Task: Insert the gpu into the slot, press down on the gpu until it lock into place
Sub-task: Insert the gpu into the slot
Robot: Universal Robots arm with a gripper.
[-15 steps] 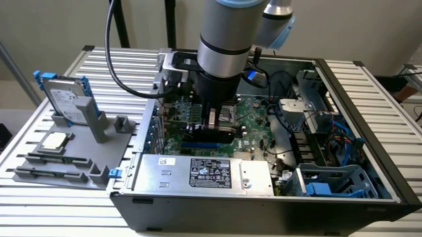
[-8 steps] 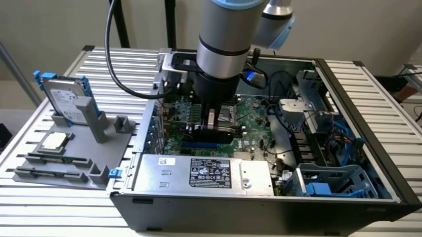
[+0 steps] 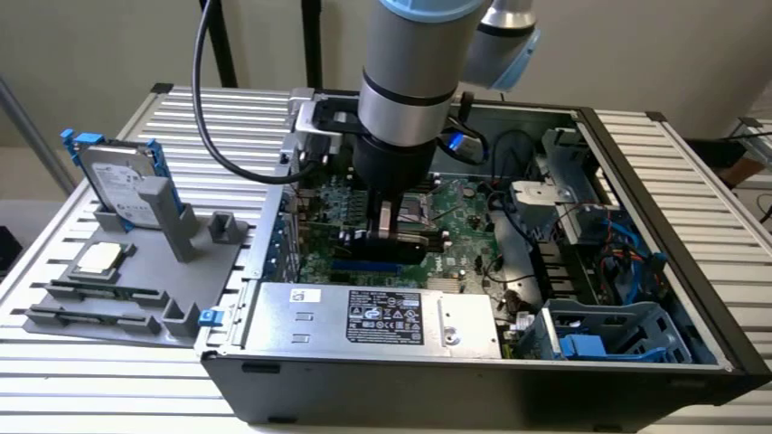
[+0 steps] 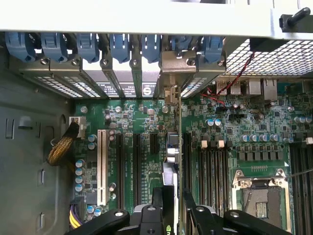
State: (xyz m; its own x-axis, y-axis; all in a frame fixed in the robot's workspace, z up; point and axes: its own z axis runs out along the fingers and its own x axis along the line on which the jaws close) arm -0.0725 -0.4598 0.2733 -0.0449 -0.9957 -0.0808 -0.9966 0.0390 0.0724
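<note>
Gripper (image 4: 176, 208), mine, clamped on gpu (image 4: 179, 122): card upright, edge-on, over mobo (image 4: 142, 122), bracket (image 4: 175, 66) at rear. Ext. view: blue slot (image 3: 362, 268) just beneath my tool.

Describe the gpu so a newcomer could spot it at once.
Look inside the open black computer case, over the green motherboard. The gripper holds the gpu on edge by the blue slot. It is the thin black card, unlike the big silver labelled power-supply box nearby.
</note>
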